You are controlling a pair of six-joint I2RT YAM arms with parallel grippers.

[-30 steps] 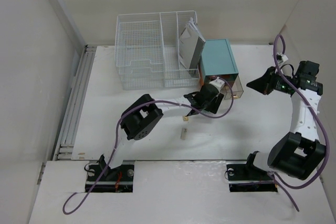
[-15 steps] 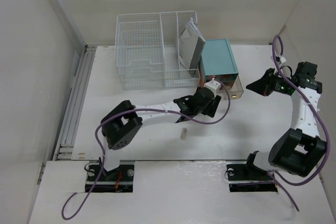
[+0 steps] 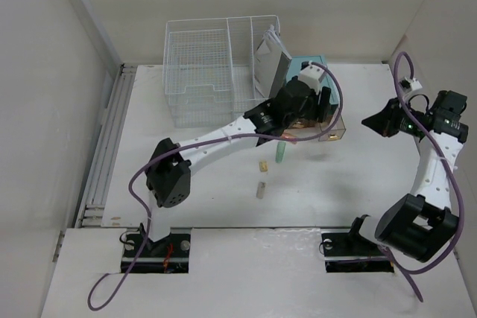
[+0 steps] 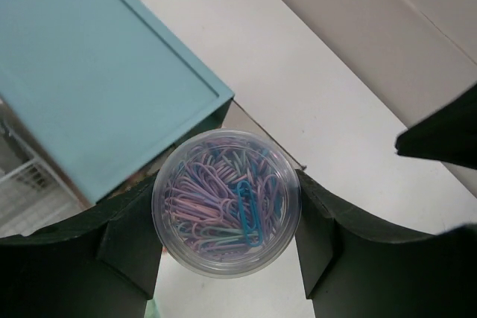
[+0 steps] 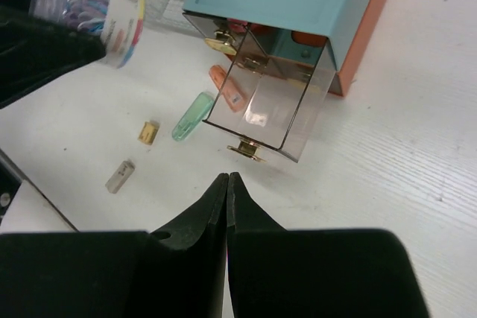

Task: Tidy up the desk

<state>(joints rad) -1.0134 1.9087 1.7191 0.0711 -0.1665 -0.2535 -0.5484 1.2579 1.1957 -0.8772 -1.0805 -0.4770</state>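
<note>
By the teal box [image 4: 97, 72], left hand [image 4: 226, 217] clasps a paperclip tub [image 4: 223, 184], its base hidden; right hand [image 5: 227, 184] pinched closed, empty.

Bench [image 3: 335, 184], large flat matte white tabletop, level, filling the centre of the overhead frame, far edge in the upper third, near edge across the lower third, surface faintly grained in close view

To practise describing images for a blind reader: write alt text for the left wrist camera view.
A clear round plastic tub full of pastel paper clips is gripped between the two dark fingers of the left gripper, seen from above. Behind it are the flat top of a teal drawer box and the white desk.
</note>
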